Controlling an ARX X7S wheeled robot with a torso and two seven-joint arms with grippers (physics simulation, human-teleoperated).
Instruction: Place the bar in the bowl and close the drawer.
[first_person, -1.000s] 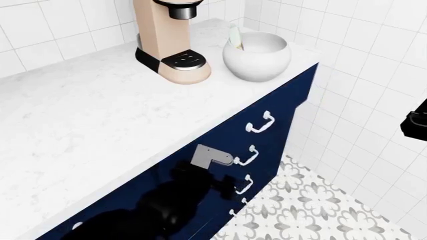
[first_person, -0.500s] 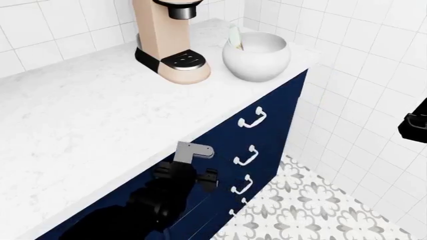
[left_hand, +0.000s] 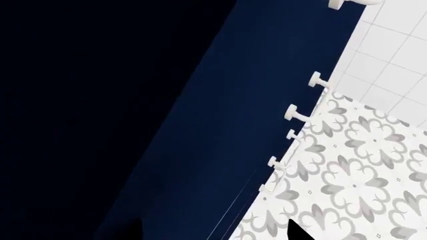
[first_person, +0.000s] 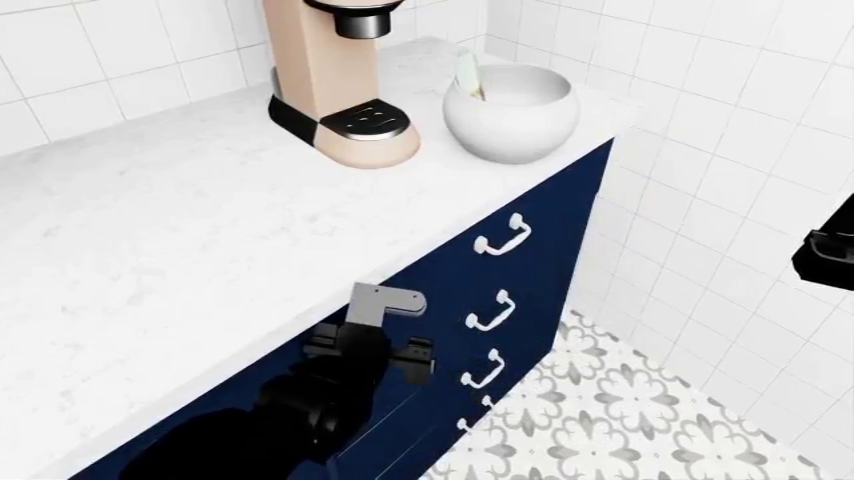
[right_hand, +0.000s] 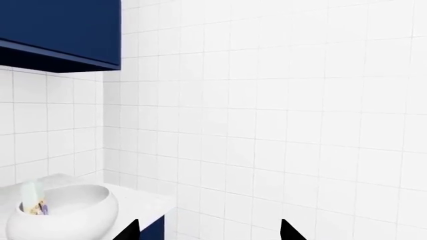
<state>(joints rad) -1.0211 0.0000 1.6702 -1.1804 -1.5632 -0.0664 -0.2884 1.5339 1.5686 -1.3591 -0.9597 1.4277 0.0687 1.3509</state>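
Note:
The white bowl (first_person: 511, 110) stands on the counter at the far right end, next to the coffee maker. The mint-green and white bar (first_person: 470, 75) stands upright inside it, leaning on the rim. Both show in the right wrist view, bowl (right_hand: 60, 212) and bar (right_hand: 30, 197). The top navy drawer (first_person: 547, 205) sits flush under the counter, its white handle (first_person: 502, 236) facing out. My left gripper (first_person: 383, 348) is open and empty, close to the cabinet front left of the handles; its tips (left_hand: 297, 232) are apart. My right gripper (right_hand: 210, 232) is open and empty, held up at the right.
A beige coffee maker (first_person: 340, 80) stands on the marble counter (first_person: 174, 230). Lower drawer fronts carry white handles (first_person: 490, 312) (left_hand: 299, 112). A white tiled wall (first_person: 747, 150) closes the right side. Patterned floor tiles (first_person: 627, 420) lie below. A navy wall cupboard (right_hand: 60, 25) hangs above the bowl.
The top drawer front has moved in from sticking out to flush with the cabinet. My left gripper has followed it back toward the cabinet. The right arm has barely moved.

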